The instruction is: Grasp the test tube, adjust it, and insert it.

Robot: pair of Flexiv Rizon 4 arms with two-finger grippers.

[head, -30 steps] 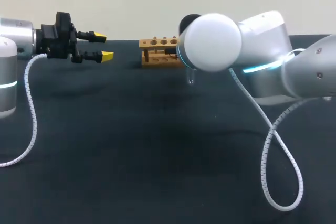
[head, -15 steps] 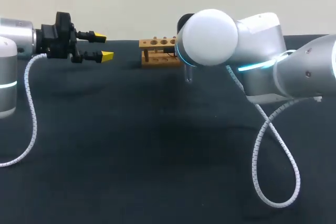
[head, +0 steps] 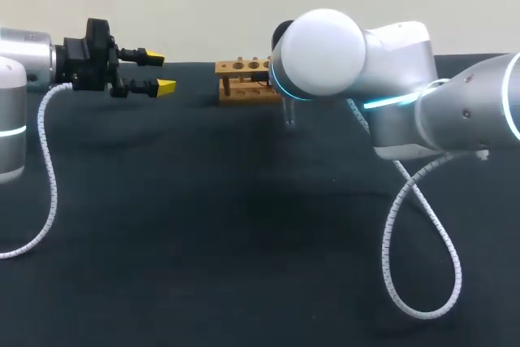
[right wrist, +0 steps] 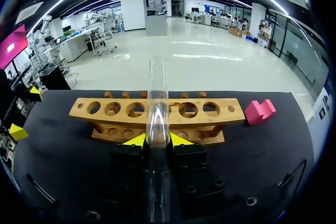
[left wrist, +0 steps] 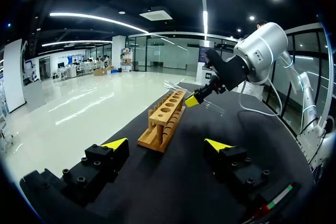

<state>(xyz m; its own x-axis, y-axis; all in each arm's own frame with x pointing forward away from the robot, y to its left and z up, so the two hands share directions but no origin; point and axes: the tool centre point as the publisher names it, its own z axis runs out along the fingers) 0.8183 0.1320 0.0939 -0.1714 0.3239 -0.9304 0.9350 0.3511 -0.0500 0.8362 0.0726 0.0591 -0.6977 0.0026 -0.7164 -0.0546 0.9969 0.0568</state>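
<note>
Behind the right arm (head: 325,50), the test tube (head: 289,116) is mostly hidden.

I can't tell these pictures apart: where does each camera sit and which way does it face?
Head view: above and behind the robot, looking down on the table; shows the right arm and open left hand.
Left wrist view: on the left wrist, looking past its own open hand at the rack and right hand.
Right wrist view: on the right wrist, looking over its hand, shut on the tube, at the rack.
All three show the rack.
</note>
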